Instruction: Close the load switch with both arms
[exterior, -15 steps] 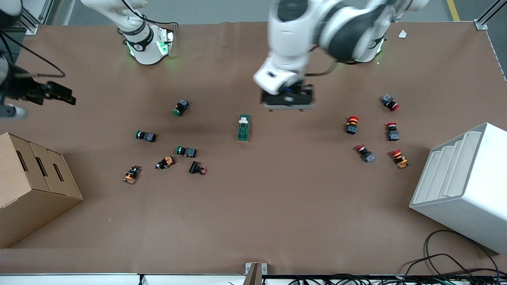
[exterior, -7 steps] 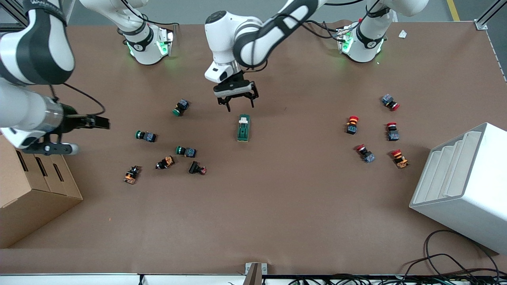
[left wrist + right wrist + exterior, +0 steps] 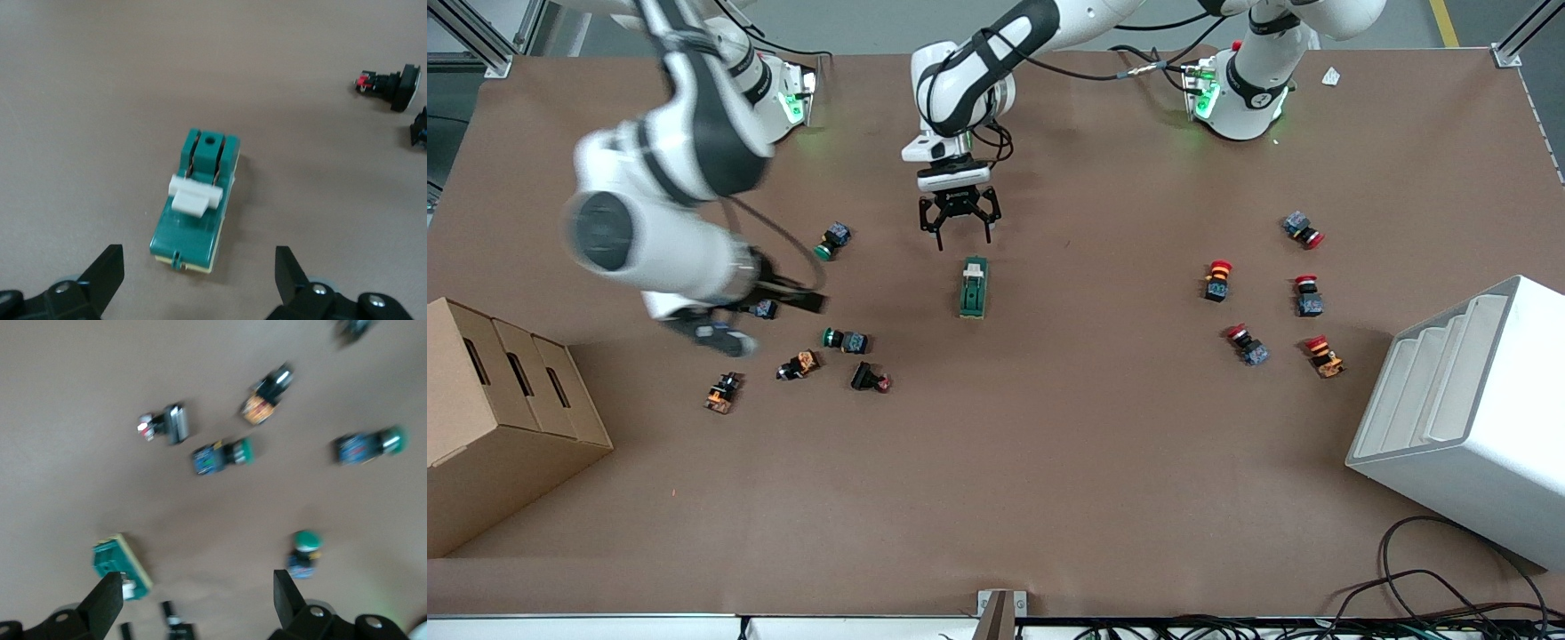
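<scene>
The load switch (image 3: 974, 287), a dark-green block with a cream-white lever, lies mid-table with its lever end toward the arms' bases. It also shows in the left wrist view (image 3: 197, 200) and the right wrist view (image 3: 119, 567). My left gripper (image 3: 964, 238) hangs open and empty over the table just off the switch's lever end, and the switch lies ahead of its spread fingers (image 3: 107, 275). My right gripper (image 3: 769, 313) is open and empty, blurred in motion, up over the green-capped push buttons (image 3: 223, 455).
Green-capped and orange push buttons (image 3: 845, 340) are scattered toward the right arm's end, red-capped ones (image 3: 1216, 280) toward the left arm's end. A cardboard box (image 3: 498, 418) and a white rack (image 3: 1467, 418) stand at the table's two ends. Cables (image 3: 1432, 587) lie at the near edge.
My left gripper swung toward the right arm's end and came down by the switch's lever end. My right arm swept in from the table's end to over the green-capped buttons. The switch has not moved.
</scene>
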Robot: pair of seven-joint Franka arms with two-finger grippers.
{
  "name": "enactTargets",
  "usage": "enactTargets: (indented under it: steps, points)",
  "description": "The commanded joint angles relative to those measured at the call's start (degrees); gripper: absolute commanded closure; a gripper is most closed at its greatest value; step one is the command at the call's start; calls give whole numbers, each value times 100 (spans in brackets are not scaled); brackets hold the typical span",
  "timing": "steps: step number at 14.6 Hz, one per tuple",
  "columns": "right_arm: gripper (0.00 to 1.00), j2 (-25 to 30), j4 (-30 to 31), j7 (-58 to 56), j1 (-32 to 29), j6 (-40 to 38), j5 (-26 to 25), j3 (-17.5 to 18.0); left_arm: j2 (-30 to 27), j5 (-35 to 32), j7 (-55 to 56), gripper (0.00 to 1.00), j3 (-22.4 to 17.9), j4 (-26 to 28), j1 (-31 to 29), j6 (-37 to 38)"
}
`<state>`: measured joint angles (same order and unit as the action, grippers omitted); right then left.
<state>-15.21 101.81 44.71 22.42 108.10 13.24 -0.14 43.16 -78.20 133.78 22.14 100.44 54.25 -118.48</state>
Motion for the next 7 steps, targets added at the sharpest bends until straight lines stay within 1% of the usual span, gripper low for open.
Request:
enactTargets:
  steps: [1, 3, 7]
  points:
    - [0, -331, 383, 984, 639, 911, 353, -39, 157, -668, 384, 0, -35, 55, 50, 96]
    - [0, -631, 471, 1250, 991, 1404, 661, -48, 351, -932, 683, 0, -44, 64, 112, 368]
    - [0, -1097, 848, 1540, 1598, 2704, 1135, -39, 623, -1609, 1000, 0, -52, 64, 200, 869]
